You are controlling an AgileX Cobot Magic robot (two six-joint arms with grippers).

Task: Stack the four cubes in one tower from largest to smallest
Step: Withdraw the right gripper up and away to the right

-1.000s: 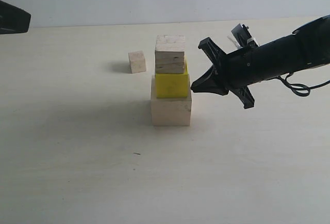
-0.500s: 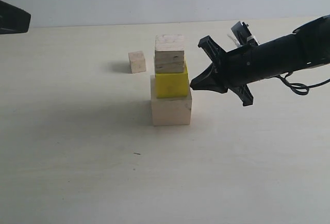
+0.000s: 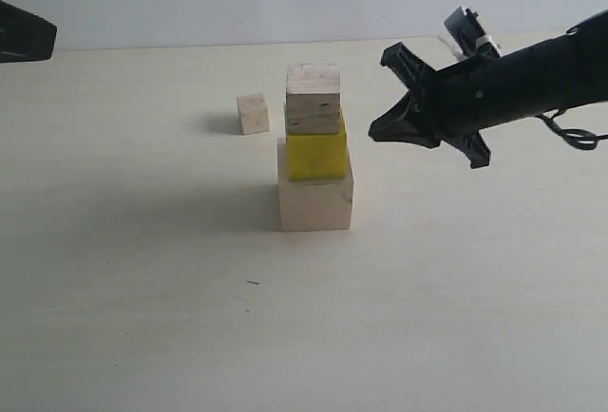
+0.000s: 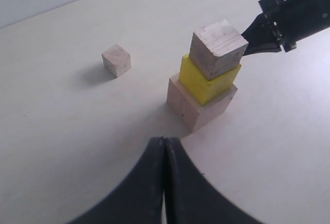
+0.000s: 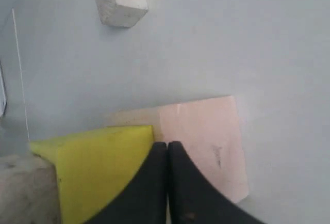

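Observation:
Three cubes stand stacked mid-table: the largest pale wood cube (image 3: 315,198) at the base, the yellow cube (image 3: 316,154) on it, the grainy wood cube (image 3: 313,100) on top. The smallest pale cube (image 3: 253,114) sits alone on the table, behind and left of the stack. My right gripper (image 3: 372,134) hangs shut and empty just right of the stack, level with the yellow cube and apart from it. The left gripper (image 4: 164,140) is shut and empty, hovering high above the table, well to the left of the stack; the exterior view shows only a dark part of that arm (image 3: 24,32) at the far left edge.
The pale tabletop (image 3: 142,289) stretches around the stack, with a grey wall behind it. The right arm (image 3: 532,84) reaches in from the right edge, a cable looping under it.
The right gripper has pulled back to the right and slightly upward, away from the yellow cube. The stack and the small cube have not moved.

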